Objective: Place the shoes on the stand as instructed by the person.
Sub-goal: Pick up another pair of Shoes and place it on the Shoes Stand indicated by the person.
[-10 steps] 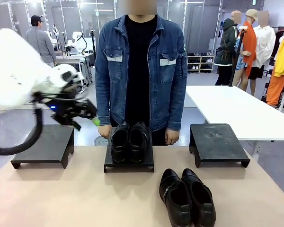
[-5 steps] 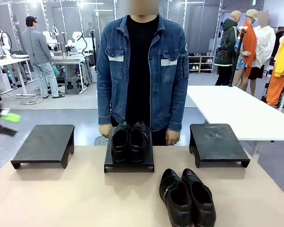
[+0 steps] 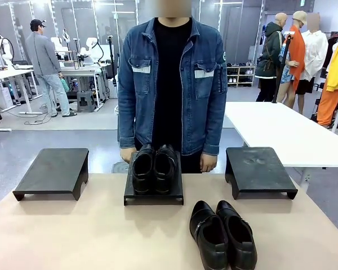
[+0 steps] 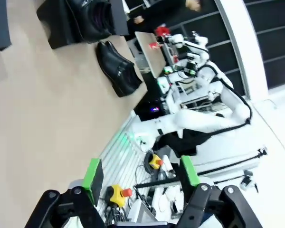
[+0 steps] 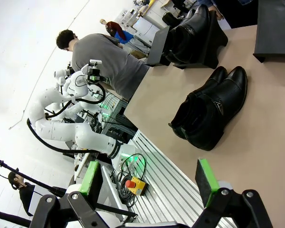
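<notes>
You have first pair (image 3: 154,169) on middle stand (image 3: 153,198) | second pair (image 3: 222,235) on worktop (image 3: 73,236), front-right of it | person (image 3: 172,84) behind it | left stand (image 3: 52,171), right stand (image 3: 259,170) flank it | wrist views: left tool (image 4: 140,175), right tool (image 5: 148,178) both spread

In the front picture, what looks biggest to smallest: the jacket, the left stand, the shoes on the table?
1. denim jacket
2. left stand and shoes on the table look about alike; the shoes sit nearer the camera, so I won't rank them.
</notes>
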Controlling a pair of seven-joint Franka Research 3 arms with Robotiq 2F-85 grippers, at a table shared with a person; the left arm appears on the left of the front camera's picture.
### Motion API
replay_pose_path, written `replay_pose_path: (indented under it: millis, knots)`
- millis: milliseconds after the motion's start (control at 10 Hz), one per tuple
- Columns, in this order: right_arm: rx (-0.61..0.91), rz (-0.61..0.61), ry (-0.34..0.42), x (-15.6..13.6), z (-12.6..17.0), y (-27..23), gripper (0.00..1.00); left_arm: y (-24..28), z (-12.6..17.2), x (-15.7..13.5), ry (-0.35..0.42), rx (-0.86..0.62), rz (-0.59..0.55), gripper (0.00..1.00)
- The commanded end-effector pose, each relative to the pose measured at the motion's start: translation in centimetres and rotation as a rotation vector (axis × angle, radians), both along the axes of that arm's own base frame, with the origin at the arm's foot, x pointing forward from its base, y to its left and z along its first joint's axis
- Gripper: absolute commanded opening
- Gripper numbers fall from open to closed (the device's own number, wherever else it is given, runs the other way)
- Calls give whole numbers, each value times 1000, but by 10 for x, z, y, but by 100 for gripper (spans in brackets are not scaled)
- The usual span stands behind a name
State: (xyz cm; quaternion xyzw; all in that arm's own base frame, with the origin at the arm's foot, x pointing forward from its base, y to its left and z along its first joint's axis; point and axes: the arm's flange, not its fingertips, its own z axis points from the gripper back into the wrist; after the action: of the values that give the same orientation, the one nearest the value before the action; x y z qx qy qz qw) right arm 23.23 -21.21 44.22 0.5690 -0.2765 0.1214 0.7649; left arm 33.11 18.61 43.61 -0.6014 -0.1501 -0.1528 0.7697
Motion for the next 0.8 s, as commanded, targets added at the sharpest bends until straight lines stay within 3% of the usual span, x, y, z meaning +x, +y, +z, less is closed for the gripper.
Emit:
replay_pose_path:
  millis: [0,200,400,500,700]
  knots:
    - [9,-1,-26,1,1,-1,100,33,-23,13,-2,-87,-9,82]
    - [9,-1,-26,1,1,-1,100,49,-49,8,16,-144,-19,82]
    - [9,-1,-26,1,1,-1,100,49,-46,12,26,-179,38,82]
    - [9,-1,-26,1,1,-1,100,45,-61,-3,33,-134,1,82]
    - [9,-1,-26,1,1,-1,100,45,-61,-3,33,-134,1,82]
